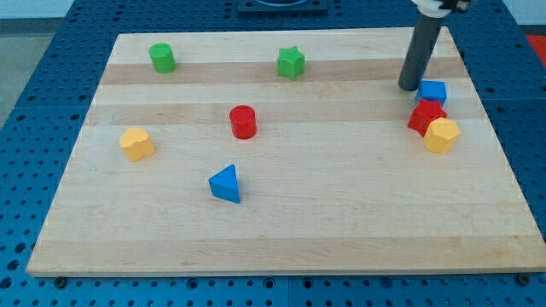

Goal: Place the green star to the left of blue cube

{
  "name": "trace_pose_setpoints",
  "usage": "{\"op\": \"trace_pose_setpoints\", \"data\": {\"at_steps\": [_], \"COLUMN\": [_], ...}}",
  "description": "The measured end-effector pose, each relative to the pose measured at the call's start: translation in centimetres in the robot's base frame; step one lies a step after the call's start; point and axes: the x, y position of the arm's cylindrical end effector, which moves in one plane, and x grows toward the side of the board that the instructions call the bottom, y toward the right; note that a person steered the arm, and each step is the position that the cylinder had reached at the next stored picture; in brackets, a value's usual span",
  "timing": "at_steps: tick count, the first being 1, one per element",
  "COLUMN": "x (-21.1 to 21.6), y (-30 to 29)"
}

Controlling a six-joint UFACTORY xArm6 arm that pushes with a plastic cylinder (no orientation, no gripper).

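Observation:
The green star lies near the view's top, a little right of the middle of the wooden board. The blue cube sits at the view's right, touching a red block below it. My rod comes down from the view's top right, and my tip rests on the board just left of the blue cube, close to it. The star is far to the left of my tip.
A yellow block touches the red block at the right. A green cylinder is at the top left, a red cylinder near the middle, a yellow block at the left, and a blue triangular block lower down.

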Motion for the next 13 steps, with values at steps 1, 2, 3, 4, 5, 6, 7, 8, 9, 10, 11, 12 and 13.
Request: {"op": "trace_pose_setpoints", "data": {"at_steps": [1,2,3,4,5,6,7,8,9,10,11,12,13], "x": [0.1,0.9,1.0,-2.0,-7.8,-12.5,-13.9,-12.2,-8.6,-3.6,0.0,-1.9,-3.4], "y": [0.0,0.0,-0.5,-1.2,-1.6,-5.9,-13.1,-18.3,-18.7,-17.2,-15.4,-16.2,-20.6]}}
